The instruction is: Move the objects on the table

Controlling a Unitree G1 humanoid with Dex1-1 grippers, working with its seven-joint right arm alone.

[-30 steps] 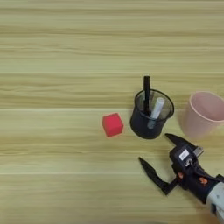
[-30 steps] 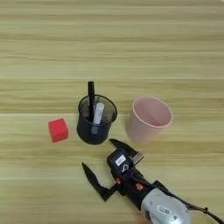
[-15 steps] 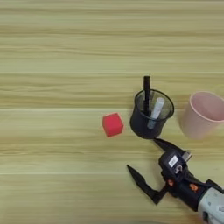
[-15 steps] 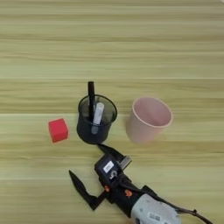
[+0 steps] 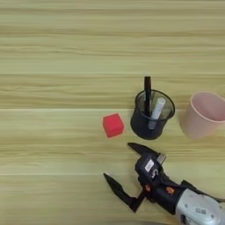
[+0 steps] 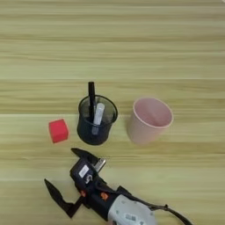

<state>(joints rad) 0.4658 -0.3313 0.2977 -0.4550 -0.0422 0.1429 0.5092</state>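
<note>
My gripper [image 5: 124, 168] is spread wide and empty, cube [image 5: 113, 125] just ahead, sized for straddling it

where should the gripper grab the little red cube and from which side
Take the red cube across two opposite flat side faces, coming in low from the front right. It sits flat and alone on the table, clear of the dark pen holder to its right. The right gripper is open, just in front.

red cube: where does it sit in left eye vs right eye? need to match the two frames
Left eye view: the red cube sits just left of centre, beside the dark pen holder.
Right eye view: the red cube sits near the left edge, left of the same holder.
Shared landmark: the dark pen holder, directly right of the cube in both.
</note>
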